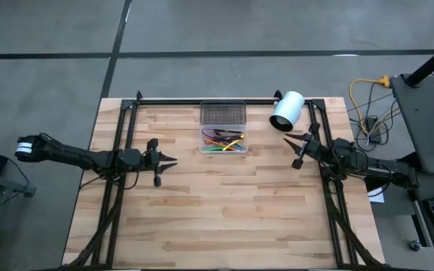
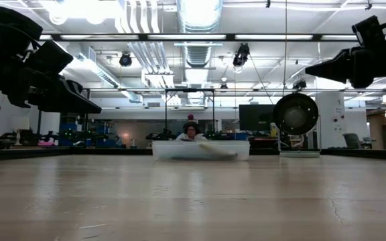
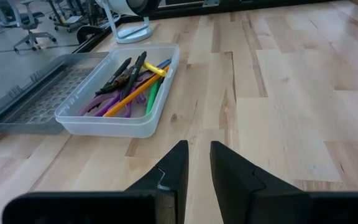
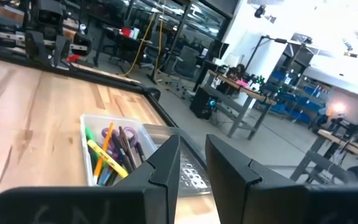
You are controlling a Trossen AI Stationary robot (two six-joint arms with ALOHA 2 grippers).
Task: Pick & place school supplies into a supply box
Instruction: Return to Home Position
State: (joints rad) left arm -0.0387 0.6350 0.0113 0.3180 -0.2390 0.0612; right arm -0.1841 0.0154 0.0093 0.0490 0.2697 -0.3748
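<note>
The clear supply box (image 1: 224, 150) (image 3: 114, 126) (image 4: 86, 144) (image 2: 179, 150) stands on the table toward its far edge. Its dark grey mesh part (image 1: 223, 114) (image 3: 33, 102) lies flat at the far end. The school supplies (image 1: 223, 139) (image 3: 129, 87) (image 4: 107, 155) lie inside: green pen, purple scissors, orange stick, yellow pencil, dark pens. My left gripper (image 1: 173, 159) (image 3: 197, 149) hovers left of and nearer than the box, slightly open, with only a narrow slit between its fingers. My right gripper (image 1: 291, 140) (image 4: 192, 143) hovers right of the box, slightly open likewise. Neither holds anything.
A white cylinder with a dark opening (image 1: 287, 111) (image 2: 295, 114) lies at the table's far right, close to my right gripper. A dark frame rail (image 1: 202, 101) runs along the far edge. Bare wood (image 1: 224, 218) covers the near half. A person (image 2: 191, 130) sits beyond the table.
</note>
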